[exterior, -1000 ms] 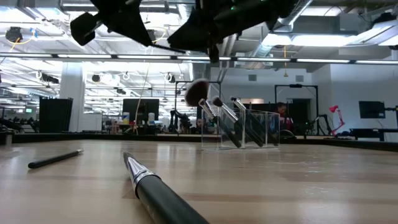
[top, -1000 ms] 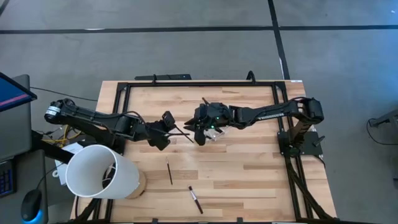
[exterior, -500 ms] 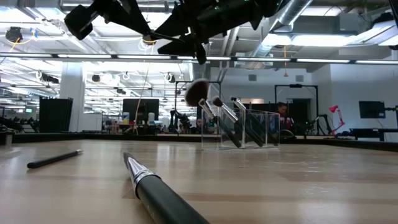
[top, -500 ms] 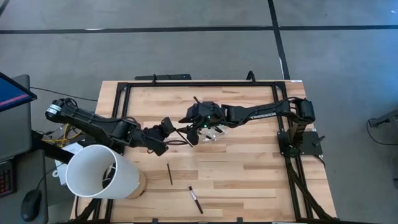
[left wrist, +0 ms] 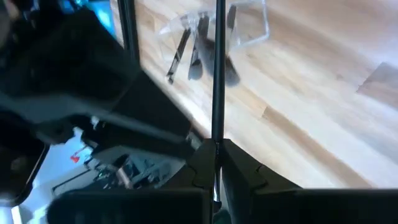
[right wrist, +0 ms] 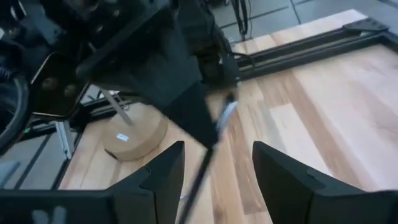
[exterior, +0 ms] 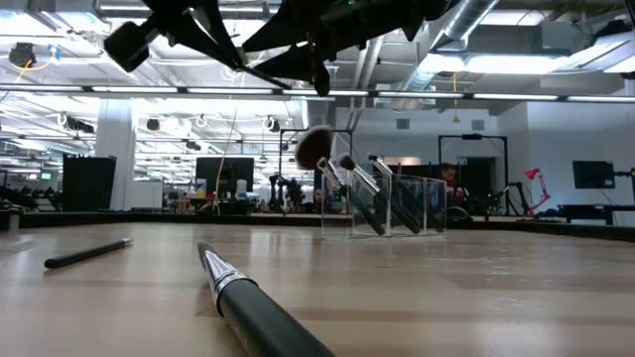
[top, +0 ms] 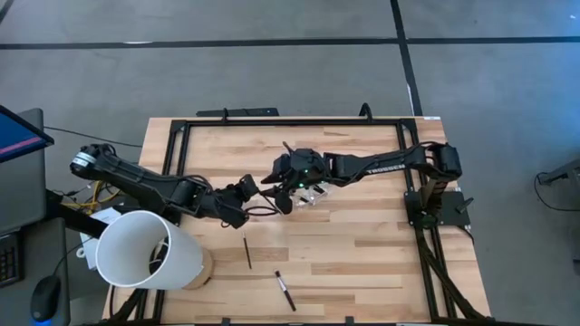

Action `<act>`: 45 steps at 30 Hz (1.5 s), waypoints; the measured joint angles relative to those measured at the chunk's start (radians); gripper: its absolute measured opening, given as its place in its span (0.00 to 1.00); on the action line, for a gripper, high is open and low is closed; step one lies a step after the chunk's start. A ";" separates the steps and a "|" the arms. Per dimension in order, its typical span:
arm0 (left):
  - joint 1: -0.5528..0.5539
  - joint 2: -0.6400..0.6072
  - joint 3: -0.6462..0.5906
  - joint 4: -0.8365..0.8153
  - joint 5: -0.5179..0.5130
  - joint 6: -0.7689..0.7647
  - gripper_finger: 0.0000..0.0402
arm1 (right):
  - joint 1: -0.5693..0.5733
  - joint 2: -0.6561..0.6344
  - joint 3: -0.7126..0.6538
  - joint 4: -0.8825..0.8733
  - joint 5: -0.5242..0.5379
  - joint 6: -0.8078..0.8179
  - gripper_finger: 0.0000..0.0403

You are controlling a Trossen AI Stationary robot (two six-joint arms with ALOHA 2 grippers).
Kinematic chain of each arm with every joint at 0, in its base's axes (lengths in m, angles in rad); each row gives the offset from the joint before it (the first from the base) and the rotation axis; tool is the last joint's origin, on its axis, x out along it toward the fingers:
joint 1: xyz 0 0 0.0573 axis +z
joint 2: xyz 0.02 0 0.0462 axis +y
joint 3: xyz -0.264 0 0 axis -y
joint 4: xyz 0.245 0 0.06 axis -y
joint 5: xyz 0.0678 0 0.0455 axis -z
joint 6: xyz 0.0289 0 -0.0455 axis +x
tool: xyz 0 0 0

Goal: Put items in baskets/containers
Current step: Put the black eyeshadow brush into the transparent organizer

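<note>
Left gripper clamped on thin dark stick, now nudged toward 6 o'clock under right gripper, spread wide. Handover imminent, probably. Clear plastic box at 3 o'clock, brushes inside.

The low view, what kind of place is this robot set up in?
Probably a large open lab or workshop: exposed ceiling ducts and strip lights, rows of monitors on benches behind the wooden table, and a person seated far back.
</note>
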State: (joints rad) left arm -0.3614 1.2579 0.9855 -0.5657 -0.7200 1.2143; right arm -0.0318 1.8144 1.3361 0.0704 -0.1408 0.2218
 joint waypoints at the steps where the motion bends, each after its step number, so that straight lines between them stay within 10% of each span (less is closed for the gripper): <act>1: 0.002 0.008 0.000 0.005 -0.011 0.006 0.04 | 0.004 0.004 0.000 -0.004 -0.001 -0.001 0.44; 45: -0.053 0.030 0.000 0.045 -0.042 0.023 0.04 | 0.028 0.053 0.000 -0.010 0.034 0.024 0.43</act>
State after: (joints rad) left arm -0.4140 1.2877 0.9855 -0.5209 -0.7624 1.2376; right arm -0.0039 1.8679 1.3357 0.0607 -0.1066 0.2462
